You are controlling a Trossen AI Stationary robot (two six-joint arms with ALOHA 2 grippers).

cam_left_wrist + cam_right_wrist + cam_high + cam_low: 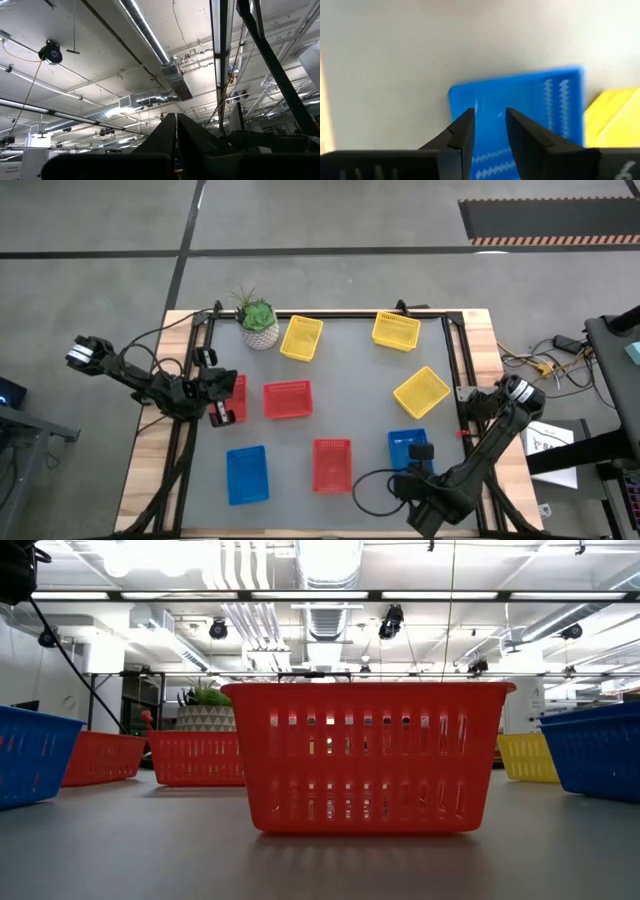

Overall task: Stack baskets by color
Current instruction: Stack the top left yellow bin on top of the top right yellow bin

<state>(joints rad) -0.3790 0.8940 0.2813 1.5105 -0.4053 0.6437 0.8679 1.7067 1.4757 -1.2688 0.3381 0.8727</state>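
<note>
Several baskets stand on the grey table. Yellow ones (302, 338), (396, 330), (421, 391) are toward the far side. Red ones (288, 400), (332, 464) are in the middle, and a third red one (238, 396) is at the left. One blue basket (247, 474) is near left. My right gripper (490, 125) hangs open over another blue basket (530, 100) at the near right (403, 442), fingers pointing down and touching nothing that shows. My left gripper (176, 116) is shut and tilted up toward the ceiling, next to the left red basket (222, 402).
A green plant in a white pot (258, 322) stands at the far left of the table. Black frame rails (455, 380) run along the table's left and right sides. Cables lie on the floor to the right (540, 365). Bare grey table shows between the baskets (350, 380).
</note>
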